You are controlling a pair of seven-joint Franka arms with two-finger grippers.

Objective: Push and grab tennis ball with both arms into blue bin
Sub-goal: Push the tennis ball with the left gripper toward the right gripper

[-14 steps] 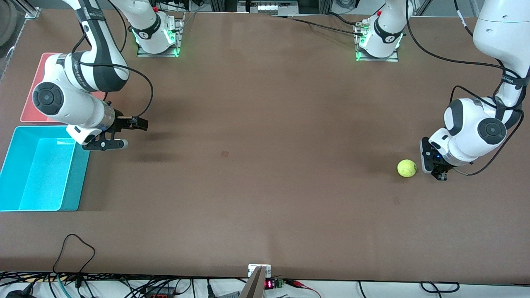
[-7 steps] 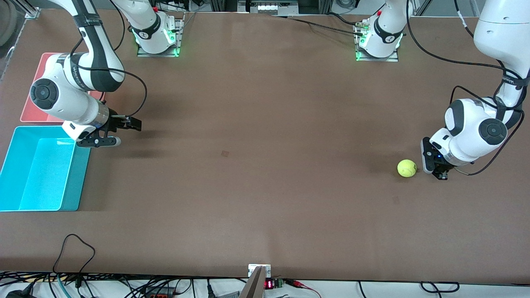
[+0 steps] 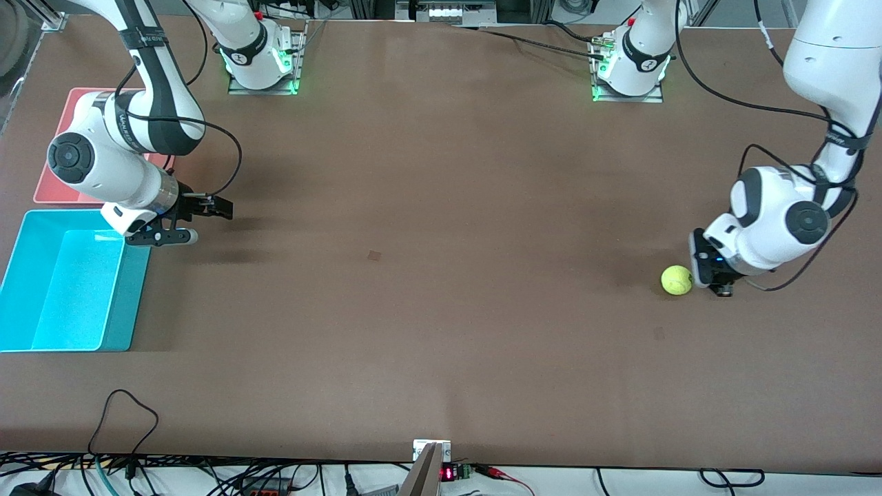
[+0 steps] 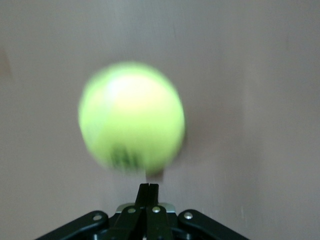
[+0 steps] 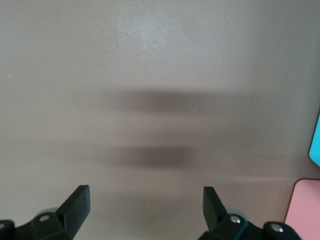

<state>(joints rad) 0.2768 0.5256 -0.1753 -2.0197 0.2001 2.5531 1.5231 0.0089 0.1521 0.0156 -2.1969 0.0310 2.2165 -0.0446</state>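
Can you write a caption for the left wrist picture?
Shut left end effector right up against the tennis ball.

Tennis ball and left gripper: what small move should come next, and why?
Probably a short push by the left gripper, sending the tennis ball toward the right arm's end of the table. Its jaws are shut and sit right beside the ball, so it can only shove. The blue bin stands at that end, where the right gripper waits beside it with open jaws.

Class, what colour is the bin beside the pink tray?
Bright cyan-blue; the blue bin shows best in the front view.
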